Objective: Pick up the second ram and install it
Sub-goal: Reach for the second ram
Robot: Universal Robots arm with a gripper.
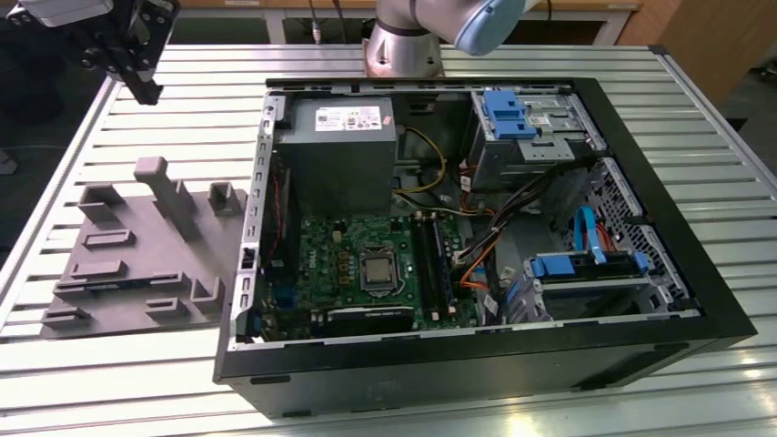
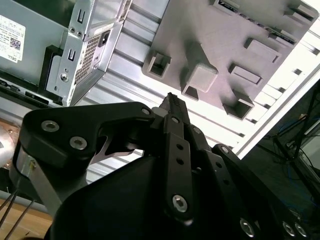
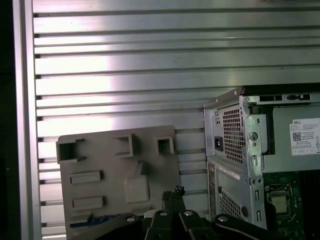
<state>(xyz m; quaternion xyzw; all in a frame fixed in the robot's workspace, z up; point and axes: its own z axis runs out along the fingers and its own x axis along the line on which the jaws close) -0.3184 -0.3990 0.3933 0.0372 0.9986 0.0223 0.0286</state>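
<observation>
**Gripper** (image 1: 147, 89): black metal, two-fingered, carried on the silver arm with a blue cap (image 1: 407, 50). We log it raised over the far corner of the table at the exterior view's left, well apart from everything beneath it. In both wrist views its fingertips (image 2: 171, 102) meet at one point, so we record it as closed and carrying nothing.

**Second ram** (image 3: 95, 219): a long, thin, dark bluish circuit stick. In the first wrist view we see it lying flat along one edge of the fixture block, partly hidden behind the gripper's links. It is apart from the gripper.

**Fixture block** (image 1: 134, 255): grey plastic plate with upright posts and rectangular pockets. It rests on the table just beside the case, on the exterior view's left.

**Table** (image 1: 146, 382): slatted aluminium, pale and reflective.

**Computer case** (image 1: 486, 373): black tower lying on its side, side panel off and interior facing up.

**Contents of the case:**
- Grey power supply box (image 1: 334, 155).
- Green motherboard (image 1: 340, 246).
- Long black memory slots (image 1: 431, 264). We cannot tell whether any slot is filled.
- Blue drive brackets (image 1: 510, 114).
- Orange and blue cables (image 1: 486, 255).
</observation>
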